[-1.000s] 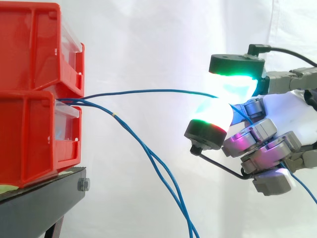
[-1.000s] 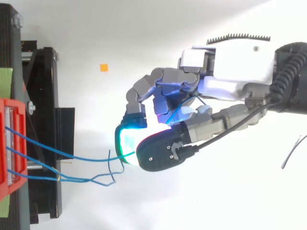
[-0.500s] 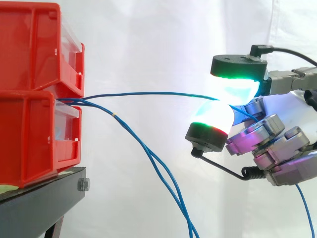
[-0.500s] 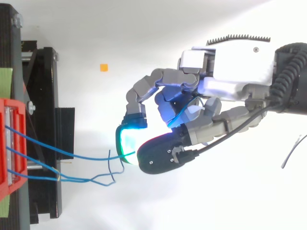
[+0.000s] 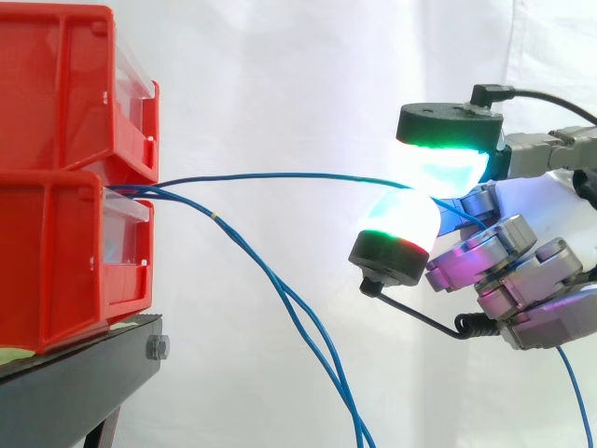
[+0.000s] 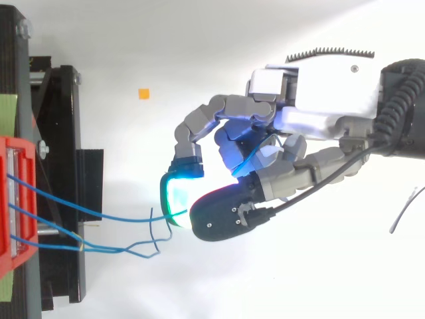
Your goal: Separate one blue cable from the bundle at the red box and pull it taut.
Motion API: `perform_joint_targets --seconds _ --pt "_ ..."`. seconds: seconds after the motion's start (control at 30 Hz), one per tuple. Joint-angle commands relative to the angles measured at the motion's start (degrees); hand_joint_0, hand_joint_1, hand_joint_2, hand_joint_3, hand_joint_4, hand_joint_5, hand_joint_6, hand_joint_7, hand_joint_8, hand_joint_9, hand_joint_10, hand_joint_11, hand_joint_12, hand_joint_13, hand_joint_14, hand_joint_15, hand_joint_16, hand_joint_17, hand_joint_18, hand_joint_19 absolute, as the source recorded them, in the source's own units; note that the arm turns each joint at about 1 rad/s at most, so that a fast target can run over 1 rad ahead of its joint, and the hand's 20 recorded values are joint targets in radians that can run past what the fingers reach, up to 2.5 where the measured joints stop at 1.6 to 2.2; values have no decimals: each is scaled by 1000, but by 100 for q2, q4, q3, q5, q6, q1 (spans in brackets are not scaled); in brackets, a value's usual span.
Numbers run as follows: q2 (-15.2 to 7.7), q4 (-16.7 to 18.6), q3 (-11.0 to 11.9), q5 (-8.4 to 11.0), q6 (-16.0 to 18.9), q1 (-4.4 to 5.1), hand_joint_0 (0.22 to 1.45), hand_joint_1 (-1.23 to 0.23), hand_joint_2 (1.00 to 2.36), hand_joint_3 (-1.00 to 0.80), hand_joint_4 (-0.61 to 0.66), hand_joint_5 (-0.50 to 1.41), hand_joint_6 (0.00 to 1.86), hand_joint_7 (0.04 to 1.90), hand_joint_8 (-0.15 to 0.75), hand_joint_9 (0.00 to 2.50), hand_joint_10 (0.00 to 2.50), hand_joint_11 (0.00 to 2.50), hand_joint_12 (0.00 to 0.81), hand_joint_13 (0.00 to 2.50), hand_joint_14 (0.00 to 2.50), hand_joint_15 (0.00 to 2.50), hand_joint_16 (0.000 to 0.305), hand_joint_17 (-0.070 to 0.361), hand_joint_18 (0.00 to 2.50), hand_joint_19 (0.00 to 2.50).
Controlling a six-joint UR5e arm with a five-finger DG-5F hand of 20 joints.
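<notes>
Two stacked red bins [image 5: 65, 177] stand at the left on a black stand [image 5: 79, 373]. Several thin blue cables leave the front of the lower bin [image 6: 16, 199]. One blue cable [image 5: 280, 174] runs nearly level to the right, into the pinch of two glowing green-white fingertips [image 5: 406, 219]. My hand [image 5: 522, 252] is at the right, shut on this cable, and its tail passes through the palm and hangs down [image 5: 576, 397]. The other blue cables [image 5: 298, 313] sag steeply down from the bin. From above, my hand [image 6: 299, 126] reaches left toward the bin.
A white curtain backs the work. A small orange marker [image 6: 143, 94] lies on the white floor above the hand in the top view. The black stand [image 6: 63, 186] sits along the left edge.
The lower fingers have curled in a little further since one second ago. The pinch on the cable holds, and the cable's line is unchanged.
</notes>
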Motion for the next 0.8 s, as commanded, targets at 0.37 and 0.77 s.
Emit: perform_joint_targets --seconds 0.37,0.77 --pt "-9 0 7 0 0 -1 628 -906 1004 123 61 -147 853 1146 375 606 2500 2500 658 1539 2500 1881 256 192 1968 796" --pt "0 0 7 0 0 8 625 -899 1004 121 69 -149 854 1135 375 598 2500 2500 650 1530 2500 1870 256 192 1959 790"
